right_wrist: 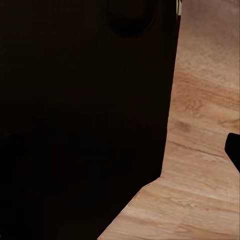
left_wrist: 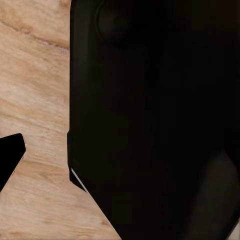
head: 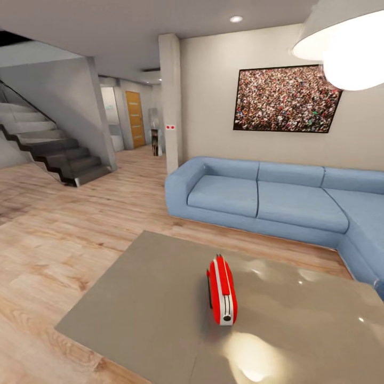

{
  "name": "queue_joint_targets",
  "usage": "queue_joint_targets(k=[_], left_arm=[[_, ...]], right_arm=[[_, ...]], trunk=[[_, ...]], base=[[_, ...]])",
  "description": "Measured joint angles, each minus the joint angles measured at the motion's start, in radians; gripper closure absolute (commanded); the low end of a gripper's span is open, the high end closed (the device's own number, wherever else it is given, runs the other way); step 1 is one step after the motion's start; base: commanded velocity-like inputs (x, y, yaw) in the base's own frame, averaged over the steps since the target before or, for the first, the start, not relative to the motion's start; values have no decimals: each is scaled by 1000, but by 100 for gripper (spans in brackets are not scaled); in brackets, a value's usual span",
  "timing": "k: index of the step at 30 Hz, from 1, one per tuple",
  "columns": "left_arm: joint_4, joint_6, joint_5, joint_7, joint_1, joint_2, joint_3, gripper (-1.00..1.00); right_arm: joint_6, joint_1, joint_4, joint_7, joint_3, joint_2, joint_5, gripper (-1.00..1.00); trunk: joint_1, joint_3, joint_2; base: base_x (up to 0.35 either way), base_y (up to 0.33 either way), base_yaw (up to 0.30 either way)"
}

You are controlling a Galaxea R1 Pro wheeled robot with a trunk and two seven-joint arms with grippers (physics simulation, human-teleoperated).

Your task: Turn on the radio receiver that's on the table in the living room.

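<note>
The red radio receiver (head: 222,290) stands upright on the glossy grey table (head: 144,298), near the middle of its top, narrow end toward me, thin handle on top. The table fills the lower part of the head view in the living room. In the left wrist view a black fingertip (left_wrist: 10,155) pokes in over wood floor beside a dark body panel (left_wrist: 150,115). In the right wrist view another dark fingertip (right_wrist: 234,152) shows at the edge next to a black panel (right_wrist: 80,110). How far either pair of fingers is spread is hidden.
A blue L-shaped sofa (head: 266,197) stands behind the table under a framed crowd picture (head: 287,98). A white pendant lamp (head: 346,45) hangs at upper right. A pillar (head: 170,101) and dark stairs (head: 58,149) lie to the left across light wood floor (head: 58,229).
</note>
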Motion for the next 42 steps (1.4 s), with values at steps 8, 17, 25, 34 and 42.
queue_joint_targets(k=[8, 17, 25, 34, 42], left_arm=[[0, 0, -1, 0, 0, 0, 0, -100], [0, 0, -1, 0, 0, 0, 0, -100], [0, 0, -1, 0, 0, 0, 0, -100], [0, 0, -1, 0, 0, 0, 0, -100], [0, 0, -1, 0, 0, 0, 0, -100]], right_arm=[[0, 0, 0, 0, 0, 0, 0, -100], [0, 0, 0, 0, -1, 1, 0, -100], [0, 0, 0, 0, -1, 1, 0, -100], [0, 0, 0, 0, -2, 1, 0, -100], [0, 0, 0, 0, -2, 1, 0, -100]], trunk=[[0, 0, 0], [0, 0, 0], [0, 0, 0], [0, 0, 0], [0, 0, 0]], base=[[190, 276, -1], [109, 142, -60], [5, 6, -259], [0, 0, -281], [0, 0, -282]])
